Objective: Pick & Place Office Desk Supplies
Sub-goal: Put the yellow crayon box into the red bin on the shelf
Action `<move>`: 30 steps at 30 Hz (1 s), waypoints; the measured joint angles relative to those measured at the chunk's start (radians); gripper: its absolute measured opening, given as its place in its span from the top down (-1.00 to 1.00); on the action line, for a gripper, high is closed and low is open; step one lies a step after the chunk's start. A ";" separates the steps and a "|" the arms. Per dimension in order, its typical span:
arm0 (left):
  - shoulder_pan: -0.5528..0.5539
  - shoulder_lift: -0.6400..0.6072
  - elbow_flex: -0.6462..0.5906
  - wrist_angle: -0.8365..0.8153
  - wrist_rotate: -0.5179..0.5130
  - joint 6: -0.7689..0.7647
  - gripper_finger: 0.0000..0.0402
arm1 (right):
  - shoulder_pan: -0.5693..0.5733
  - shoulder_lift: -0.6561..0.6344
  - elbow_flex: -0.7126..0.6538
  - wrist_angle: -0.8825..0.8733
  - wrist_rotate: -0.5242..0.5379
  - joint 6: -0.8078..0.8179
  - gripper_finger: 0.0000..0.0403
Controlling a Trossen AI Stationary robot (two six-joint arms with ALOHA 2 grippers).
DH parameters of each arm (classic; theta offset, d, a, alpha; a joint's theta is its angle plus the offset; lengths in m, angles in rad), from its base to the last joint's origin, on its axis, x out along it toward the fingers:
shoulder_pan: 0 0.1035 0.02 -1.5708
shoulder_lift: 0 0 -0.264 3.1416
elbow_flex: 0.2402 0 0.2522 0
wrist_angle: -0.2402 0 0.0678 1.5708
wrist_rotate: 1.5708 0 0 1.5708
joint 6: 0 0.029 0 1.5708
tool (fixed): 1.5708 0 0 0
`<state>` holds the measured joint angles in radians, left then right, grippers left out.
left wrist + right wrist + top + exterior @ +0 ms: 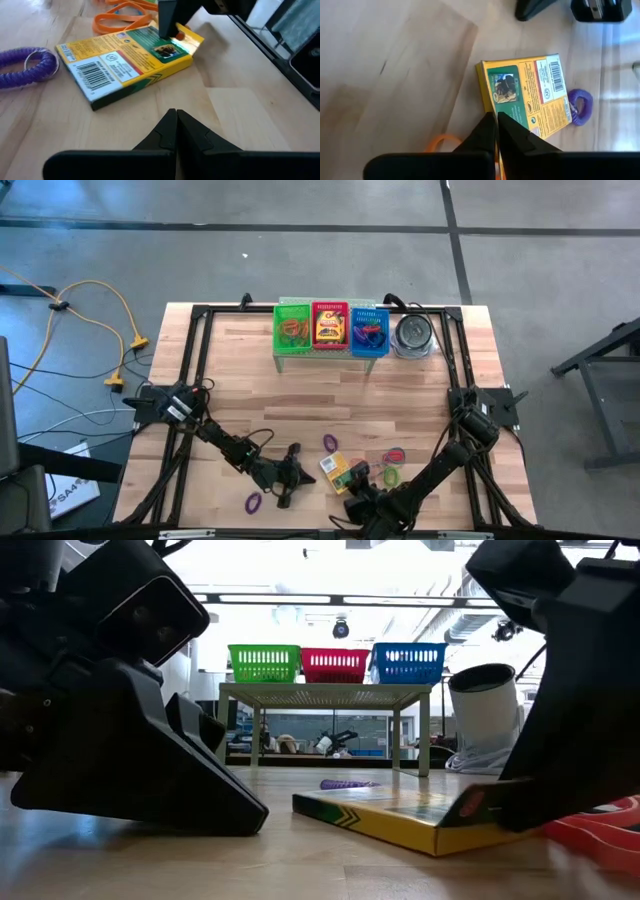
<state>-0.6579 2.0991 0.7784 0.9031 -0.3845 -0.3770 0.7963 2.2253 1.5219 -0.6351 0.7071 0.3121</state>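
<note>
Jaws of both grippers shut, the left empty, the right on the edge of the crayon box [131,60] on the wooden table [420,410].

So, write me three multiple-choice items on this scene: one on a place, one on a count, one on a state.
1. Where does the tin stand?
A. right beside the blue basket
B. at the near edge
C. lying on its side, far from everything else

2. How many mesh baskets are there?
A. two
B. three
C. five

3. How are the fingers of the left gripper?
A. spread wide
B. shut, with nothing between them
C. shut on a purple band

Answers:
1 A: the high view shows the tin next to the blue basket at the far edge.
2 B: a green basket, a red basket and the blue one stand in a row.
3 B: the left wrist view shows the two fingers pressed together, empty.
</note>
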 joint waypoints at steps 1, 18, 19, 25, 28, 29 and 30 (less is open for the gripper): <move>0.000 0.000 0.000 0.000 0.002 0.012 1.00 | 0.001 0.000 0.000 0.000 0.000 0.022 0.98; 0.016 0.002 -0.002 0.089 0.020 -0.028 1.00 | 0.045 0.000 0.063 -0.023 0.082 0.074 0.99; 0.019 0.002 -0.002 0.089 0.020 -0.028 1.00 | 0.048 0.000 0.080 -0.037 0.094 0.070 0.99; 0.030 0.002 0.000 0.129 0.118 -0.053 1.00 | 0.062 0.000 0.169 -0.128 0.155 0.082 0.99; 0.034 0.001 0.000 0.159 0.212 -0.063 1.00 | 0.063 0.000 0.182 -0.138 0.171 0.080 0.99; 0.035 0.001 0.000 0.168 0.231 -0.075 0.99 | 0.063 0.000 0.183 -0.148 0.175 0.084 0.99; 0.039 0.001 0.000 0.178 0.246 -0.092 0.98 | 0.064 0.000 0.183 -0.156 0.178 0.087 0.99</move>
<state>-0.6189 2.0999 0.7780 1.0810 -0.1383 -0.4688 0.8600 2.2253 1.7050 -0.7912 0.8852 0.3994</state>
